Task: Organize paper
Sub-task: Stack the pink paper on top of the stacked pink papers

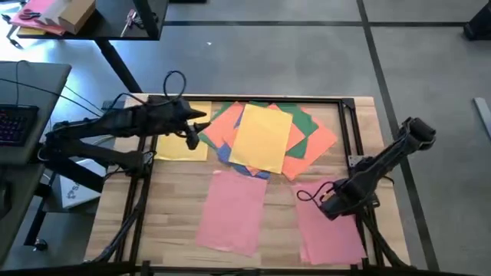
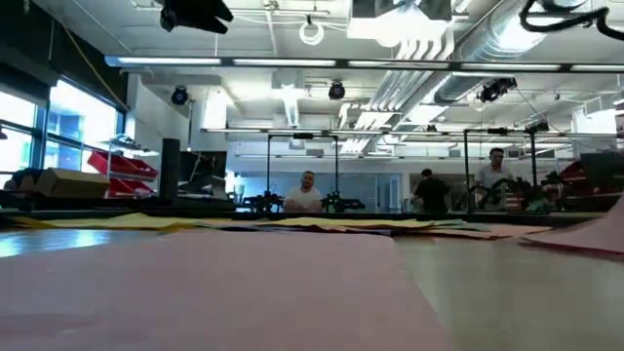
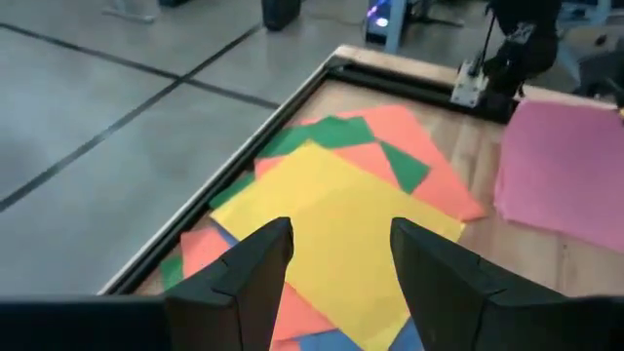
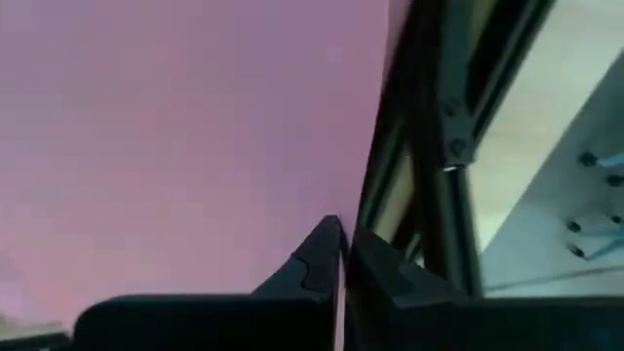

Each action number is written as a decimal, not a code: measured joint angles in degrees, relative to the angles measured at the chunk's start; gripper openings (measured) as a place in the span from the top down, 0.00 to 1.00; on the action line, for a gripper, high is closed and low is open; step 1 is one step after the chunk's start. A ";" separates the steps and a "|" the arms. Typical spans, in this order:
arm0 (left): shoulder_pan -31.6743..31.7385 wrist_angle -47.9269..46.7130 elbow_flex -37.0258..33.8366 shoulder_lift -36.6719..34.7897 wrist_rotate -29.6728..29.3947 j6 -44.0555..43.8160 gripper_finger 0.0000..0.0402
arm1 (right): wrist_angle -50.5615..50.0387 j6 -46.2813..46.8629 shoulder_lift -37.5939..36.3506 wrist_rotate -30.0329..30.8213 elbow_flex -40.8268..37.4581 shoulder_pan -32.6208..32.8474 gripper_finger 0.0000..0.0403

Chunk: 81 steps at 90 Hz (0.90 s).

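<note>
Wooden worktop (image 1: 176,230) carries pink paper sheets (image 1: 232,208) and one fanned multicoloured paper pile (image 1: 265,138). Left hand (image 1: 198,130), fingers apart, hovers beside the pile; right hand (image 1: 330,201), fingers together, sits low over a pink sheet.

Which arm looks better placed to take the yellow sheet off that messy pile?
Probably the left: its open gripper hovers by the yellow sheet, while the right gripper sits over a pink sheet.

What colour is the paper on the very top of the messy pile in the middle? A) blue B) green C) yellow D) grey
C: in the high view a yellow sheet lies on top of the orange and green sheets of the pile, and the left wrist view shows it the same way, just past the open left pincer.
</note>
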 joint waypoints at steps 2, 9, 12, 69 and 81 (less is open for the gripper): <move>0.00 0.04 0.00 0.21 0.04 -0.22 0.57 | 0.18 0.86 -0.49 -0.06 -0.44 0.09 1.00; 0.00 0.13 0.00 0.64 0.43 -0.71 0.57 | 1.27 2.59 -1.62 -0.10 -1.72 0.29 1.00; 0.00 0.20 0.00 0.84 0.43 -0.71 0.57 | 1.69 2.72 -1.77 -0.16 -2.18 0.31 1.00; 0.07 3.43 0.00 0.97 -0.06 2.30 0.57 | 8.16 3.85 -2.86 -1.56 -8.40 -3.69 1.00; 0.07 3.60 0.00 0.97 0.00 2.33 0.57 | 6.88 3.81 -2.88 -2.43 -8.53 -5.00 1.00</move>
